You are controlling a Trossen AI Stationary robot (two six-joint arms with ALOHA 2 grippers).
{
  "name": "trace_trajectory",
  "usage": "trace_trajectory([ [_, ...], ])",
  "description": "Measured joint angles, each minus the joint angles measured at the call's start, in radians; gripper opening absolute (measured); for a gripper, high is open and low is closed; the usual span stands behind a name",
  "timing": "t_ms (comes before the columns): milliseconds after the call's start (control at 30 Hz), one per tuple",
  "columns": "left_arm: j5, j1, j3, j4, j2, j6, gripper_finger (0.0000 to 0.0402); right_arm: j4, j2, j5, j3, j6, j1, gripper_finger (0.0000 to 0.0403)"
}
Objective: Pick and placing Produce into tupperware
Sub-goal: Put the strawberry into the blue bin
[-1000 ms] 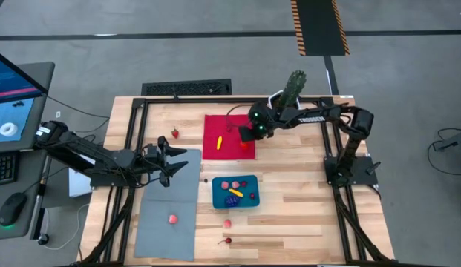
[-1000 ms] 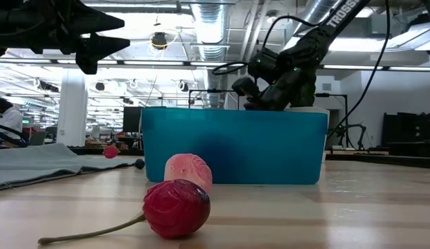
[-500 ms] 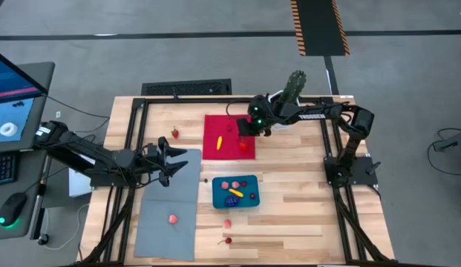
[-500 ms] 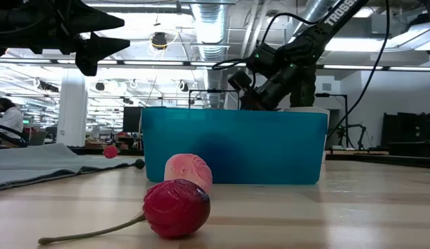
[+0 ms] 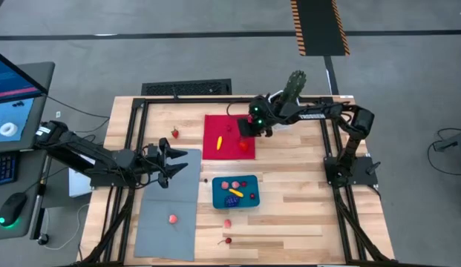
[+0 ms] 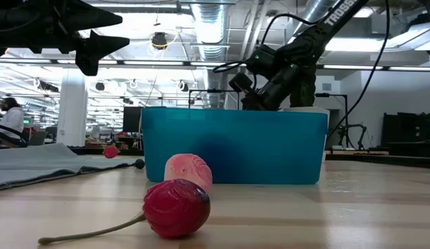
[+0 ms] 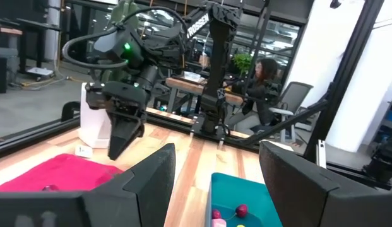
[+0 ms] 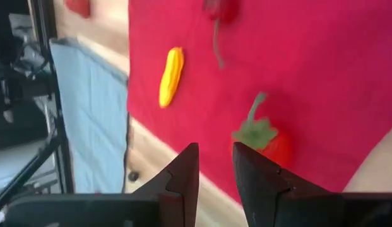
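Observation:
The teal tupperware holds several small pieces of produce. More produce lies loose. A yellow piece and a red piece with a green stalk rest on the red cloth. A strawberry sits on the wood and a pink piece on the grey mat. Another pink piece and a cherry lie near the table's front edge. My right gripper hovers over the cloth beside the red piece, its fingers a little apart with nothing between them. My left gripper waits open above the mat's far end.
A green cactus in a white pot stands at the far edge, just behind my right arm. A grey mat covers the near left of the table. A small dark bit lies left of the tupperware. People show in the room beyond.
My right gripper has rolled about its own axis above the red cloth, and its finger gap is unchanged. The red piece and the yellow piece lie where they were. My left arm has kept still.

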Motion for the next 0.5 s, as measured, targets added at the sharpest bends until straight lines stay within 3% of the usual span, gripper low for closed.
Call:
trace_trajectory([
  [500, 0.004, 0.000, 0.001, -0.039, 0.000, 0.010, 0.0219, 0.015, 0.183, -0.014, 0.053, -0.084, 0.060, 0.0120],
])
